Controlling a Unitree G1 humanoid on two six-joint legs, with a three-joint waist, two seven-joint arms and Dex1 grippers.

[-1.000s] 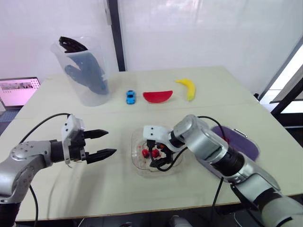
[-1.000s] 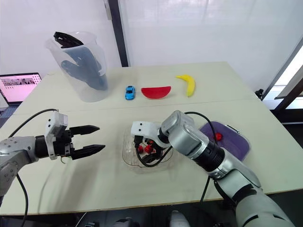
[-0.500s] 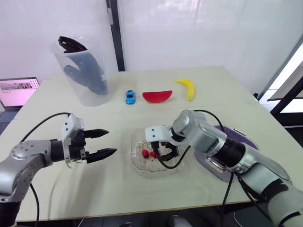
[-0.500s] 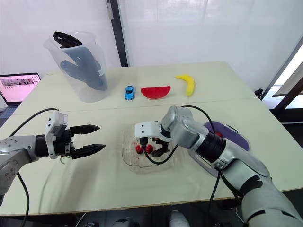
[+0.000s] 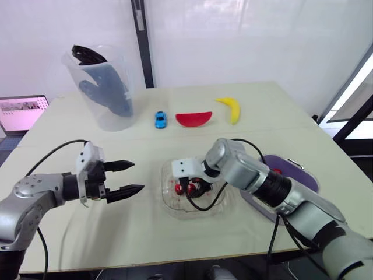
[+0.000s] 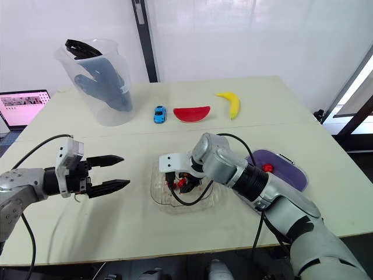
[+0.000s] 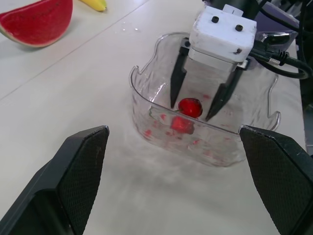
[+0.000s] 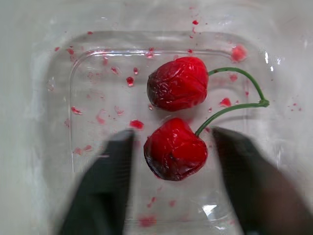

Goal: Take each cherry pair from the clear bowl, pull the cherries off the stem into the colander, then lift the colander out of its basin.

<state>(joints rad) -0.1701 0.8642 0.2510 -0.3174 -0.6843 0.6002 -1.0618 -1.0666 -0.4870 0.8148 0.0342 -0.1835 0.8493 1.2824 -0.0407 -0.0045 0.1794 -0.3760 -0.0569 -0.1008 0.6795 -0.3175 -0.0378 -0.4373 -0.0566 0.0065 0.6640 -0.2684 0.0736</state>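
The clear bowl (image 5: 167, 189) sits mid-table, smeared with red juice. A cherry pair (image 8: 177, 117) on one green stem lies in it. My right gripper (image 5: 194, 188) reaches down into the bowl, and its black fingers (image 8: 105, 186) stand on either side of the nearer cherry with small gaps; they are blurred. In the left wrist view the same fingers (image 7: 177, 81) straddle a cherry (image 7: 190, 107). My left gripper (image 5: 137, 177) hovers open left of the bowl, holding nothing. The purple colander and basin (image 5: 300, 179) lie at the right with a cherry (image 6: 267, 168) in them.
At the back left stands a clear jug (image 5: 105, 87) holding dark objects. A blue toy car (image 5: 161, 119), a watermelon slice (image 5: 194, 119) and a banana (image 5: 231, 108) lie behind the bowl. A laptop (image 5: 20, 112) sits off the table's left edge.
My right gripper has shifted inside the bowl onto the cherries and its fingers have narrowed around one of them. The left arm has stayed still.
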